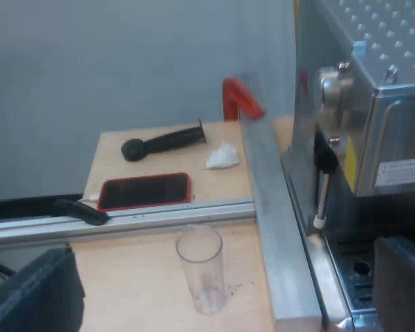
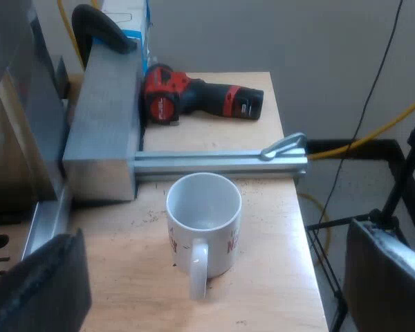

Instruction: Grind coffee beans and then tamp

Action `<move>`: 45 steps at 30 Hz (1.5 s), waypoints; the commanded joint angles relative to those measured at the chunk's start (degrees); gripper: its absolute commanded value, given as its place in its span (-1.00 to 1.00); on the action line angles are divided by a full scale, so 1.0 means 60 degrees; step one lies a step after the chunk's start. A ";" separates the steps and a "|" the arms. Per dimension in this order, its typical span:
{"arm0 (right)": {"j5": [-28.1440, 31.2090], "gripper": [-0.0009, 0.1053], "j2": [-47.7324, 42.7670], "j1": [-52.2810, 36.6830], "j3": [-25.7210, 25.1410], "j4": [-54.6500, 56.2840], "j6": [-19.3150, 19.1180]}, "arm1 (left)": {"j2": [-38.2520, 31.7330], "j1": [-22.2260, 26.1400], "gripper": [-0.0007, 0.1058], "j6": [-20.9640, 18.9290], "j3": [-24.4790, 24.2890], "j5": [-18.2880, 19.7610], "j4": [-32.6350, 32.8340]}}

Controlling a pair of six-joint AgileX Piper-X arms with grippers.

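- Left gripper [image 1: 228,294] gapes wide, empty; glass [image 1: 201,271] upright on the bench [image 1: 124,283] just ahead.
- Machine [image 1: 373,104] close beside, so the left arm is nearer; its front is cut off.
- Dark tool [image 1: 162,142] beyond the rail [image 1: 159,218] lies flat, crosswise to the approach; tamper or holder, cannot tell.
- Right gripper [image 2: 218,299] wide, empty, at the mug [image 2: 204,218].

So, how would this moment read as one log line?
left tool open, facing measuring glass | right tool open, facing mug | both upright
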 commanded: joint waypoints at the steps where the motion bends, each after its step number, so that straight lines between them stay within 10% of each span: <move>1: -0.0029 0.46 -0.0927 -0.0050 0.0433 -0.0010 -0.0128 | -0.0518 0.0007 0.63 0.0023 -0.0059 -0.0341 0.0047; 14: -0.0120 0.46 -0.2942 -0.0020 0.1346 0.0307 -0.0058 | -0.2441 0.0007 0.63 0.0483 0.0348 -0.0341 0.0331; 29: -0.0165 0.46 -0.2968 -0.0020 0.1549 0.0209 -0.0058 | -0.4284 0.0041 0.63 0.0475 0.0750 -0.0364 0.3017; 45: -0.1318 0.46 -0.2943 -0.0020 0.2123 -0.0589 -0.0084 | -0.4285 0.0038 0.63 0.0222 0.2788 -0.0550 -0.0771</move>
